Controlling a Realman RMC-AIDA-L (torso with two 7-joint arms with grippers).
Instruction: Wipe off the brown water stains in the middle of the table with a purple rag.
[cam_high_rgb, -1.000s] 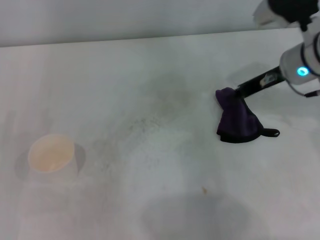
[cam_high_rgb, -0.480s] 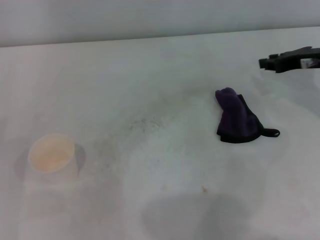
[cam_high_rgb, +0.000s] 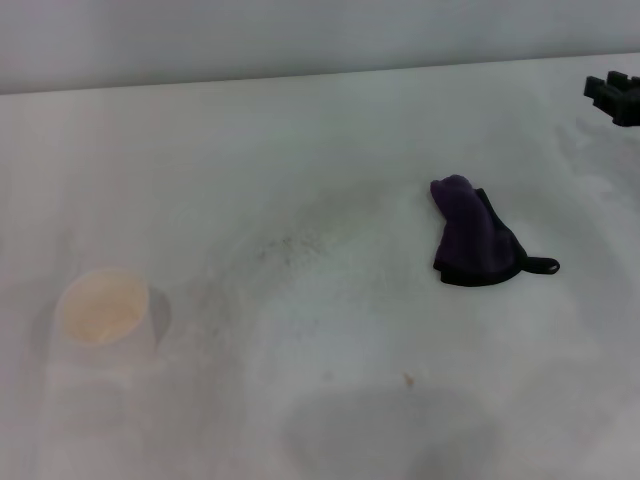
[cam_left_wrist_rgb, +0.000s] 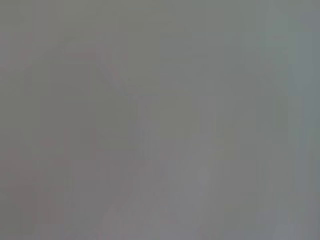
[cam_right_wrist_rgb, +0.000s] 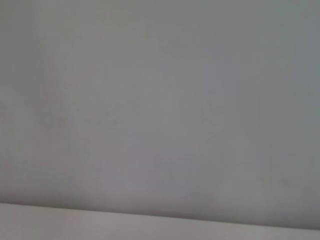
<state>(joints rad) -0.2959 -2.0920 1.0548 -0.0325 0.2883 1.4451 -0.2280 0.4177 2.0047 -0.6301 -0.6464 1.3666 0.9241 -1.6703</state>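
Worktop (cam_high_rgb: 330, 420) nearest the robot is white with grey smudging; a small brown spot shows just right of its middle. Cup (cam_high_rgb: 103, 312) stands at near left. Purple rag (cam_high_rgb: 474, 243) lies bunched right of centre, ungripped, well apart from the right claw (cam_high_rgb: 615, 97) at the far right edge; its finger state cannot be told. Risk: bunched cloth may smear rather than lift residue. Left claw not visible.

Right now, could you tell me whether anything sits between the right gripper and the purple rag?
Nothing visible does. The right gripper is at the head view's far right edge, and only bare white table lies between it and the purple rag.
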